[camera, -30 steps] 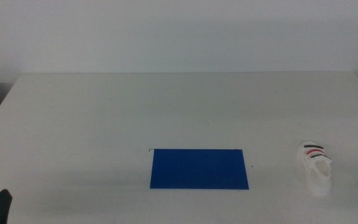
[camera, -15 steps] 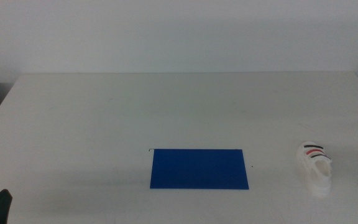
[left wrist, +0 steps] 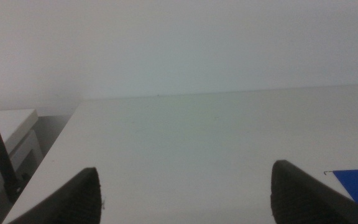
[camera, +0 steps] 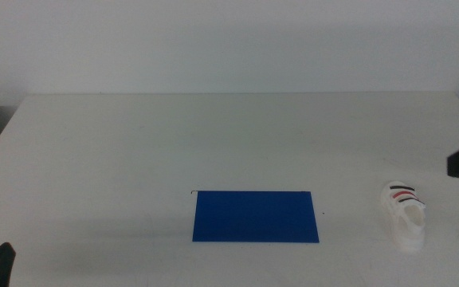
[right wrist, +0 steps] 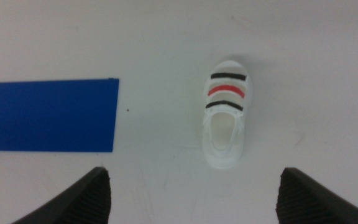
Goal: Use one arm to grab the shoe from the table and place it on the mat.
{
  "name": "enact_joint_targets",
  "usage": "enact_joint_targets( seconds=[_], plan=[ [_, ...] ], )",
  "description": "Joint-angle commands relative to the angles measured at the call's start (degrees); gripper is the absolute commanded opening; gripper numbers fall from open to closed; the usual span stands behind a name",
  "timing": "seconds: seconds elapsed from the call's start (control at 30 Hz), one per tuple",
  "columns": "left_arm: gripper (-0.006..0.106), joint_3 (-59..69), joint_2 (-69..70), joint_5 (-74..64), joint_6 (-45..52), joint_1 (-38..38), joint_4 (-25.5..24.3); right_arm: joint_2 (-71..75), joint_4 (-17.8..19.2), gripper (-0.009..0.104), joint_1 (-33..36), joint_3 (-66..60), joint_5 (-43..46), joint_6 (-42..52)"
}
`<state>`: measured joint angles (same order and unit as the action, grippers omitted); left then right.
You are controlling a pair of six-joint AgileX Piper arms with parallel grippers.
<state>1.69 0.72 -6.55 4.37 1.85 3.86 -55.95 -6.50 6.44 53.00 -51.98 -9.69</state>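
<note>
Your right gripper [right wrist: 191, 205] hangs above the shoe [right wrist: 224, 115] w/ jaws spread wide, nothing held. Shoe sits on the bench [camera: 134, 143], well right of the mat [camera: 256, 216], not touching it. Left gripper [left wrist: 185, 193] waits at bench's near-left corner, jaws also wide apart.

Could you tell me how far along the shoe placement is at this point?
Nothing is placed yet: the shoe sits on the table, apart from the mat. In hand: the right end effector hangs open above the shoe. Left: grasp, carry, set down. The left end effector waits open.
</note>
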Motion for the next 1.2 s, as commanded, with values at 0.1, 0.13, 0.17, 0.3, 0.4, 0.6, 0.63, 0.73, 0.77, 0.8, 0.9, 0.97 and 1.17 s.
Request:
enact_joint_targets(
  seconds=[0.1, 0.13, 0.17, 0.3, 0.4, 0.6, 0.63, 0.73, 0.77, 0.8, 0.9, 0.97, 1.17],
  plan=[
    [0.094, 0.40, 0.58, 4.69, -0.27, 0.26, 0.55, -8.50, 0.12, 0.091, -0.44, 7.51, -3.15, -0.30],
    [0.094, 0.40, 0.58, 4.69, -0.27, 0.26, 0.55, -10.17, 0.18, 0.091, -0.44, 8.26, -3.96, -0.30],
    [0.094, 0.40, 0.58, 4.69, -0.27, 0.26, 0.55, -11.85, 0.18, 0.091, -0.44, 8.87, -4.46, -0.30],
    [0.094, 0.40, 0.58, 4.69, -0.27, 0.26, 0.55, -18.19, 0.06, 0.091, -0.44, 11.11, -6.51, -0.30],
    [0.094, 0.40, 0.58, 4.69, -0.27, 0.26, 0.55, -22.67, -0.19, 0.091, -0.44, 12.14, -7.77, -0.30],
    [0.094, 0.40, 0.58, 4.69, -0.27, 0.26, 0.55, -30.04, 2.14, 0.091, -0.44, 12.20, -4.35, -0.62],
    [0.094, 0.40, 0.58, 4.69, -0.27, 0.26, 0.55, -31.24, 2.72, 0.091, -0.44, 12.20, -3.01, -1.24],
    [0.094, 0.40, 0.58, 4.69, -0.27, 0.26, 0.55, -34.64, 4.98, 0.091, -0.44, 12.20, -0.20, -3.79],
    [0.094, 0.40, 0.58, 4.69, -0.27, 0.26, 0.55, -35.67, 5.80, 0.091, -0.44, 12.20, 0.69, -4.70],
    [0.094, 0.40, 0.58, 4.69, -0.27, 0.26, 0.55, -36.43, 6.50, 0.091, -0.44, 12.20, 1.68, -5.33],
    [0.094, 0.40, 0.58, 4.69, -0.27, 0.26, 0.55, -38.82, 7.70, 0.091, -0.44, 12.20, 4.44, -6.71],
    [0.094, 0.40, 0.58, 4.69, -0.27, 0.26, 0.55, -40.34, 7.64, 0.091, -0.44, 12.20, 6.06, -7.20],
    [0.094, 0.40, 0.58, 4.69, -0.27, 0.26, 0.55, -43.80, 7.64, 0.085, -0.44, 12.20, 9.20, -8.75]
  ],
)
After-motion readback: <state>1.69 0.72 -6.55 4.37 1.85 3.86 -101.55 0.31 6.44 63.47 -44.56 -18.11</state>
